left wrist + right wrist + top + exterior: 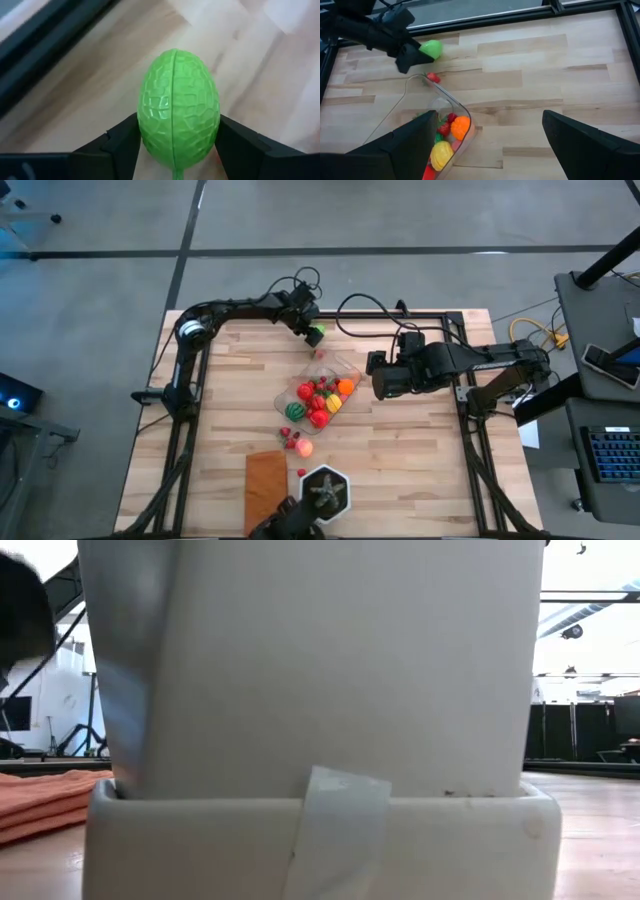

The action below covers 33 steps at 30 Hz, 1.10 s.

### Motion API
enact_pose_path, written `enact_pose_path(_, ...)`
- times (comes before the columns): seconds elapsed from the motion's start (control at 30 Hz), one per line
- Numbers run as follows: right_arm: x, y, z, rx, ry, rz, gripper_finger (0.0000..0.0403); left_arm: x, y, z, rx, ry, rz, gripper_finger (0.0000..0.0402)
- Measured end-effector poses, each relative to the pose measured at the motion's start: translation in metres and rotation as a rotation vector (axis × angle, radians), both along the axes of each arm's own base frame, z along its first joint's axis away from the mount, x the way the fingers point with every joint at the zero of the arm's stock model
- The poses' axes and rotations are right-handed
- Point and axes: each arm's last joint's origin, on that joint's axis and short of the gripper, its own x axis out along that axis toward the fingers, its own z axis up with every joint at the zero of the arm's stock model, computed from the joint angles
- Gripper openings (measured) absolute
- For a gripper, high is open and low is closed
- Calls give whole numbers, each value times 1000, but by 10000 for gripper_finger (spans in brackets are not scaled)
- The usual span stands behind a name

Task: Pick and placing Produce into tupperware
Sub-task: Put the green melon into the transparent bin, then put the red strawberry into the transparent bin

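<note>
A light green, egg-shaped produce piece with a cracked skin pattern sits between the fingers of my left gripper, near the table's far edge. It also shows in the right wrist view. The clear tupperware stands mid-table and holds several red, orange, yellow and green pieces. A small red piece lies on the wood just beyond its far corner. My right gripper hangs open above the table, to the right of the tupperware. My left gripper pinches the green piece between its two fingers, one finger on each side of its widest part. The fingers come slanting down from the table's far left. Whether the piece rests on the wood or is clear of it, I cannot tell.
Loose red and orange produce lies near the tupperware's near side. Beyond that, by the near edge, are a flat orange-brown rectangle and a white hexagonal pot with a plant. A white box fills the low view.
</note>
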Motion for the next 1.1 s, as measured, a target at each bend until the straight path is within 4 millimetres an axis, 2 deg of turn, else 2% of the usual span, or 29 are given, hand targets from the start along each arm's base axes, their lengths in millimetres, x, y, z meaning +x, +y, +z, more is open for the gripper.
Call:
enact_pose_path(0.1,0,0,0,-1,3,4,352,-3,-8,21,30,-28,-40,210)
enact_pose_path(0.3,0,0,0,-5,13,17,352,-15,-34,82,150,-128,-76,210)
enact_pose_path(0.43,0,0,0,-8,19,26,352,-29,-64,116,204,-205,-146,210)
enact_pose_path(0.5,0,0,0,-9,22,30,352,-36,-84,126,202,-237,-214,210)
enact_pose_path(0.6,0,0,0,-10,24,33,352,-44,-113,127,151,-264,-305,209)
enact_pose_path(0.77,0,0,0,-9,23,34,352,-47,-153,106,46,-245,-391,209)
enact_pose_path(0.93,1,0,0,-9,21,34,352,-41,-170,88,48,-218,-404,222)
enact_pose_path(1.1,1,0,0,-2,21,37,352,-34,-179,88,59,-275,-418,271)
